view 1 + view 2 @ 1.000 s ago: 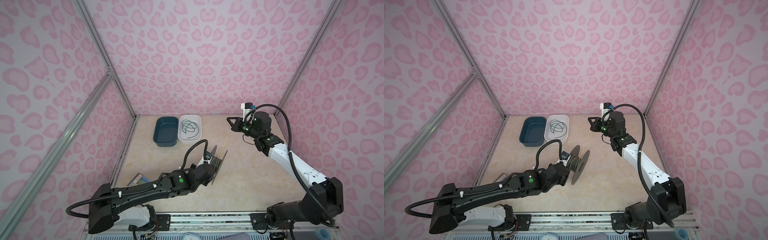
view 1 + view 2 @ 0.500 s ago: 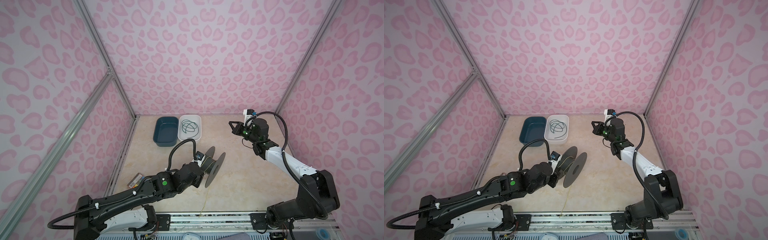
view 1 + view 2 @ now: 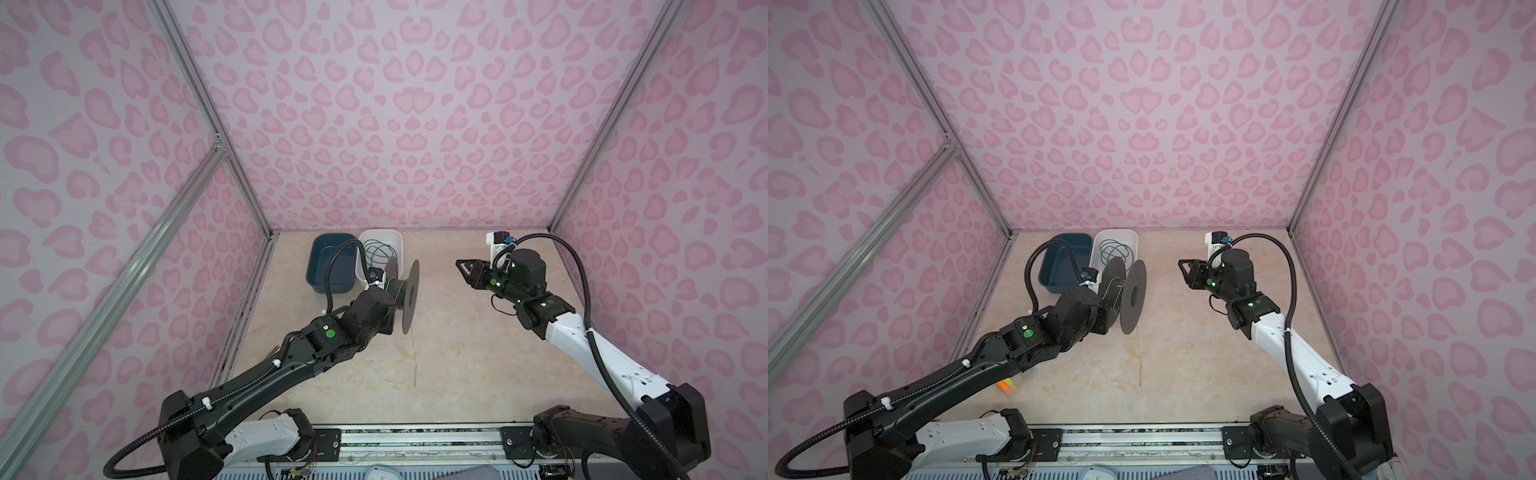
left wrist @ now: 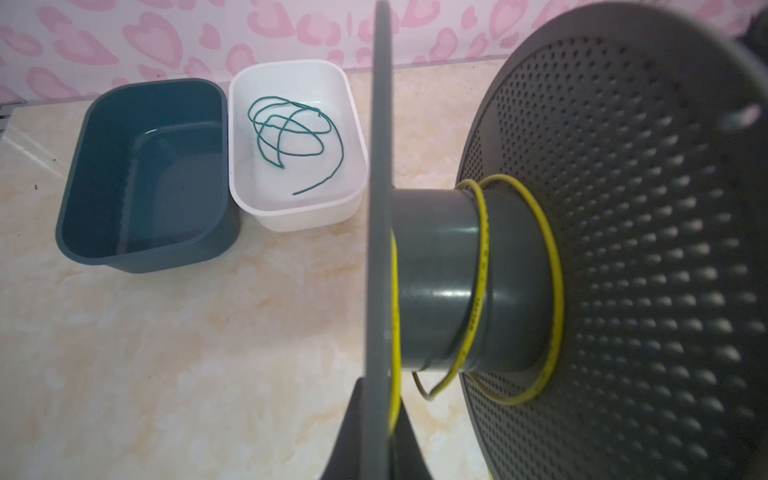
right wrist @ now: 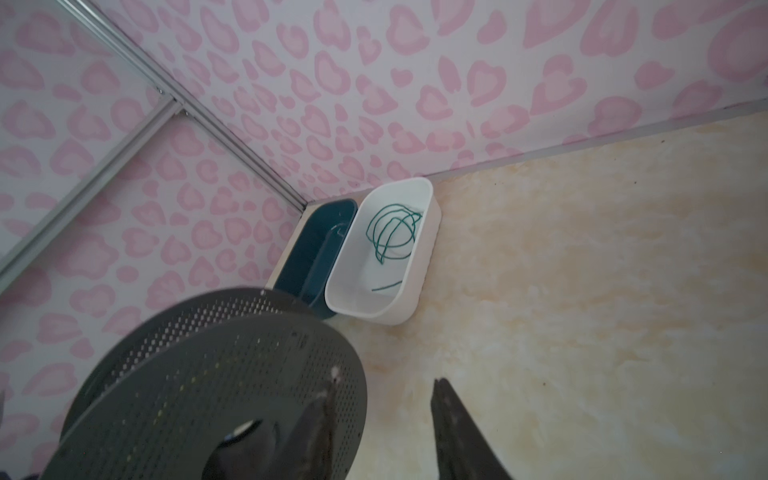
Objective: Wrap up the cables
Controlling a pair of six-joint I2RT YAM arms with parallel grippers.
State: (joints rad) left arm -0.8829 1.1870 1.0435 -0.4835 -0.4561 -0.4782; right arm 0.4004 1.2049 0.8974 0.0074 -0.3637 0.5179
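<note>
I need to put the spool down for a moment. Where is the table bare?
Best: the bare table between the hanging tail of the yellow cable and the right arm, toward the front. Also bare: the strip between spool and right gripper. Crowded: back left, blue bin and white bin side by side, left arm in front.

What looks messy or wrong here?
The yellow cable sits in slack, gapped loops on the spool, with its end trailing loose below. The green cable lies unwound in the white bin.
</note>
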